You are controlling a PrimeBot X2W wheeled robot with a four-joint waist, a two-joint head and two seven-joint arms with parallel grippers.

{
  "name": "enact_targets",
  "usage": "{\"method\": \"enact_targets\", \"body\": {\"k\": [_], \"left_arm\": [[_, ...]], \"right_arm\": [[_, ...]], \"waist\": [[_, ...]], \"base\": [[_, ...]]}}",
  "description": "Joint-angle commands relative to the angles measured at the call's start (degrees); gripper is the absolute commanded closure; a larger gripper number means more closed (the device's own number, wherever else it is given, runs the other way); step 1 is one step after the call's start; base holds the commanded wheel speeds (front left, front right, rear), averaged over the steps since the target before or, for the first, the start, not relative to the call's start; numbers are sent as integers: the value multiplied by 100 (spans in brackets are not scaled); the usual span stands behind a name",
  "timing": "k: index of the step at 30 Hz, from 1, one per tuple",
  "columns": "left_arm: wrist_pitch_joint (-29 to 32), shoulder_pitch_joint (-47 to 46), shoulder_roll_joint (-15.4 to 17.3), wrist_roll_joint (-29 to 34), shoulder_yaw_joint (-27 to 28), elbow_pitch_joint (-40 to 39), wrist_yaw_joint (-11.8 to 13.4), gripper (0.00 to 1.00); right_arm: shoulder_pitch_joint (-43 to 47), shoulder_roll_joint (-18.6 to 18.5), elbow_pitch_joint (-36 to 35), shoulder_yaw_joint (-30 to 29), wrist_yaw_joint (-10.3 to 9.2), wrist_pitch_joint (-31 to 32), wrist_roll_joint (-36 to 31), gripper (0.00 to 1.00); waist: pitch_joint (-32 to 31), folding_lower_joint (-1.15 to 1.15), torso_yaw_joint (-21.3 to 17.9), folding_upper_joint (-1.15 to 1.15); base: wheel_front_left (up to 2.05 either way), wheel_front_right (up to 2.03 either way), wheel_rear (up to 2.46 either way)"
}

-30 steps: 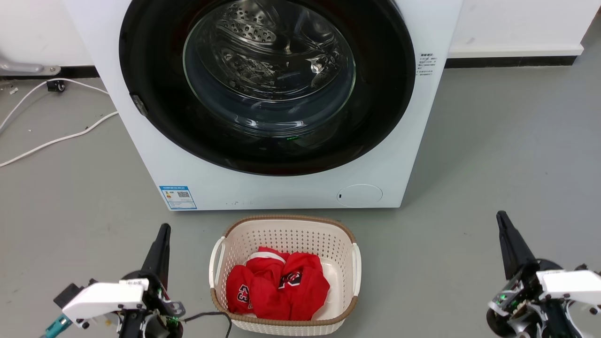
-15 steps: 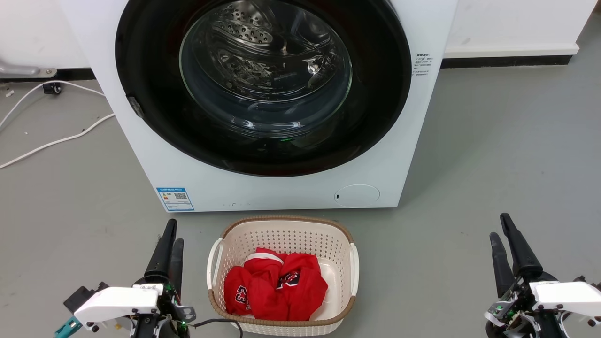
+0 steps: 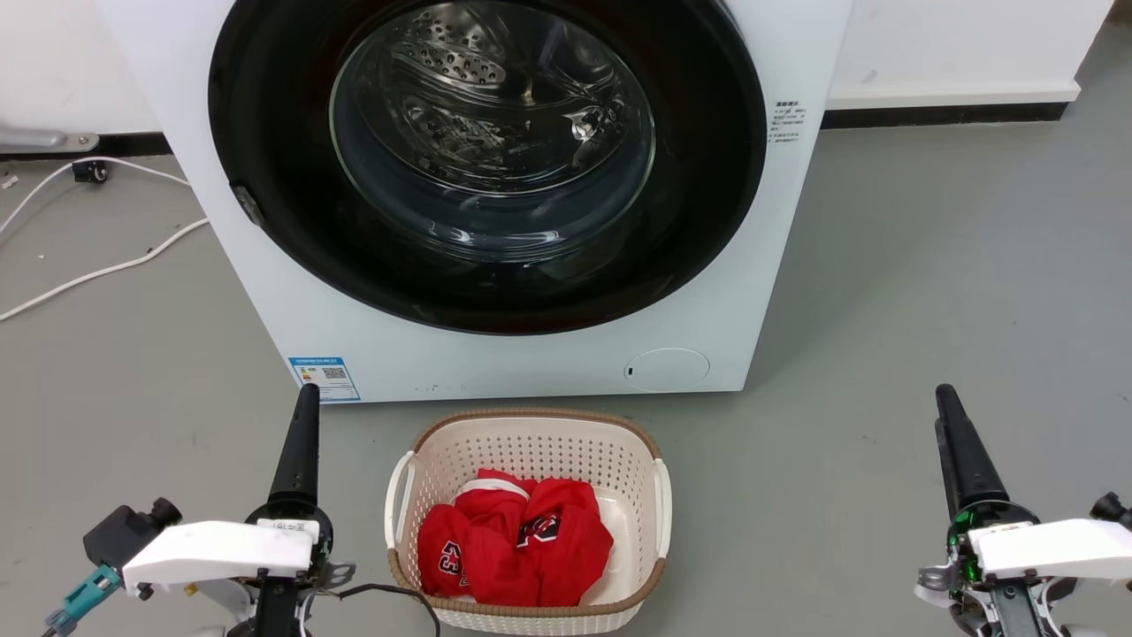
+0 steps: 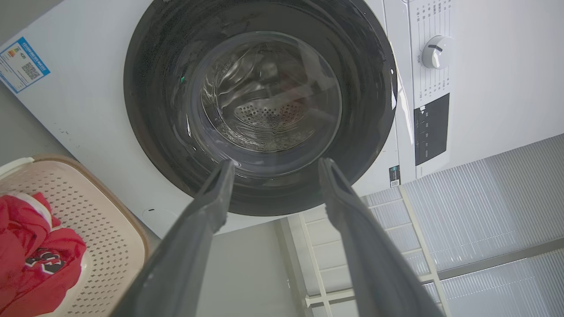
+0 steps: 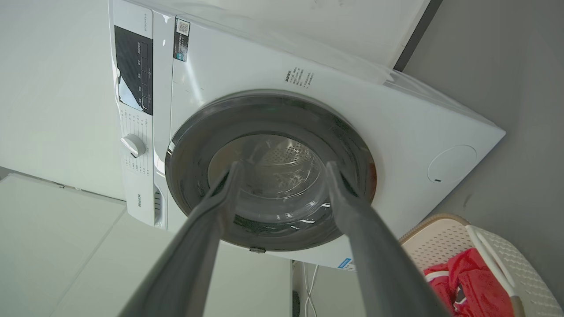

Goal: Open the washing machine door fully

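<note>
Well apart: door (image 3: 707, 177) and left gripper (image 3: 307, 394)

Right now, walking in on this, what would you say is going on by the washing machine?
A two-armed robot faces the washing machine, whose round black door is shut. Its left hand and right hand hover well above the floor, both open, fingers pointing toward the machine, touching nothing. A basket with red clothes sits on the floor between them, just before the machine. Opening the door has not yet begun.
</note>
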Motion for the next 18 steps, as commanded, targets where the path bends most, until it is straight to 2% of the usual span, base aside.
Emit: {"method": "enact_targets", "body": {"k": [1, 10, 18], "left_arm": [[-73, -117, 19, 268, 0, -157, -9, 0], [-258, -12, 14, 1404, -31, -374, -11, 0], [-392, 65, 11, 2203, -125, -485, -13, 0]], "right_arm": [[-49, -9, -170, 43, 2, -62, -347, 0], [56, 5, -347, 207, 2, -238, -1750, 0], [103, 15, -362, 229, 2, -367, -2584, 0]], "waist": [[-3, 0, -7, 0], [-15, 0, -32, 0], [-30, 0, -20, 0]], "base": [[0, 0, 0], [0, 0, 0], [0, 0, 0]]}}
